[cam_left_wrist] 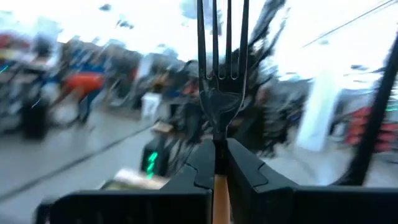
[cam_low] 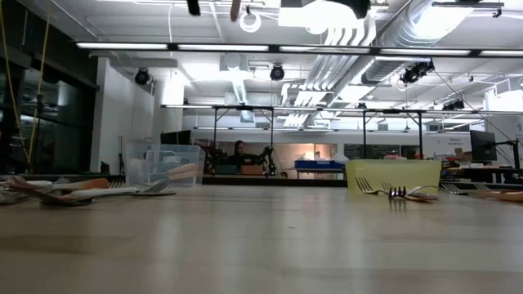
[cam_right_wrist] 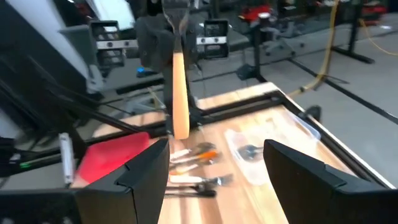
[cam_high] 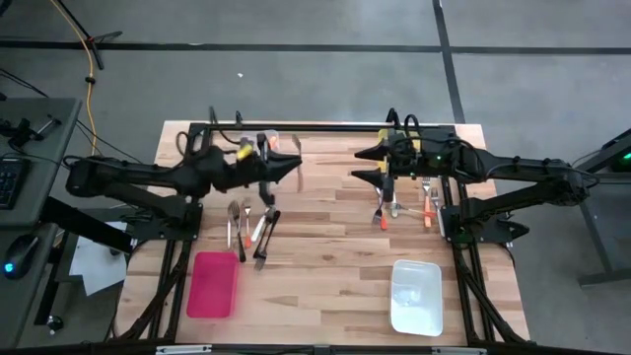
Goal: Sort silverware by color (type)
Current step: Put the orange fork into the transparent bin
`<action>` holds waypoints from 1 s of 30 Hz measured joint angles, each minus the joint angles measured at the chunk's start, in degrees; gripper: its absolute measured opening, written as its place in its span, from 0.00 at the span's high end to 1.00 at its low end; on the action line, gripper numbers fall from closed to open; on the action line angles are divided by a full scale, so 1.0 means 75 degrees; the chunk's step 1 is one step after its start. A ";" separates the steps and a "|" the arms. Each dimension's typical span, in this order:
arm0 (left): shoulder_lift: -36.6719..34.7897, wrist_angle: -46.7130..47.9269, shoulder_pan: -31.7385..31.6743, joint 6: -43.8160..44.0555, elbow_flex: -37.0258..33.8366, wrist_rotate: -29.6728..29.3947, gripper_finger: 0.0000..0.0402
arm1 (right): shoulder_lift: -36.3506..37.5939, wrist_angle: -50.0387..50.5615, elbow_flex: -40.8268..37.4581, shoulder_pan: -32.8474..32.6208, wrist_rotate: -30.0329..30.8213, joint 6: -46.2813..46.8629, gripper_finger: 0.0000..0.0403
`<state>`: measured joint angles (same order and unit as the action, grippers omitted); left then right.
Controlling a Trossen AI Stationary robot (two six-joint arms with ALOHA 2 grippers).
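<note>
High view, left to right: left arm is reaching in from nine o'clock, and its left gripper (cam_high: pixel 292 168) is hanging above the back half of the table (cam_high: pixel 325 286), shut tight on a fork (cam_high: pixel 296 144). Left wrist view is showing the same fork (cam_left_wrist: pixel 219 59) standing tines-up between the closed fingers (cam_left_wrist: pixel 245 171), its orange handle just showing below the pinch. Below this gripper, toward six o'clock, a left pile (cam_high: pixel 252 229) of silverware is lying on the wood; a red bin (cam_high: pixel 212 284) is sitting farther toward six o'clock, near the front edge. Right of centre, the right gripper (cam_high: pixel 370 165) is hovering at the back of the table, jaws spread wide and holding nothing; it is facing the left gripper across a gap. Right wrist view is showing the held fork's handle (cam_right_wrist: pixel 179 93) hanging ahead of the open fingers (cam_right_wrist: pixel 144 171), apart from them. A right pile (cam_high: pixel 404 205) is lying just below the right gripper, orange handles among it. A clear bin (cam_high: pixel 416 296) is sitting at five o'clock.
</note>
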<state>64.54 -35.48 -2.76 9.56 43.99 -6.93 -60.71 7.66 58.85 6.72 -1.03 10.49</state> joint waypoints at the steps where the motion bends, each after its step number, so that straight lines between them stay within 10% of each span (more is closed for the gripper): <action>1: -0.0029 -0.0098 -0.0038 -0.0083 0.0001 0.0195 0.99 | 0.0000 -0.0076 0.0000 0.0000 -0.0066 -0.0001 0.39; 21: -0.0146 0.0238 -0.0127 -0.0412 0.0011 0.0155 0.99 | 0.0000 -0.0370 0.0000 0.0000 -0.0327 -0.0003 0.39; 30: 0.0095 0.6214 -0.2116 -0.0709 0.1818 -0.0906 0.99 | 0.0000 -0.0367 0.0000 0.0006 -0.0327 -0.0004 0.39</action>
<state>65.25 11.13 -18.63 4.25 57.62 -13.73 -60.71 4.90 58.85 6.76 -3.49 10.46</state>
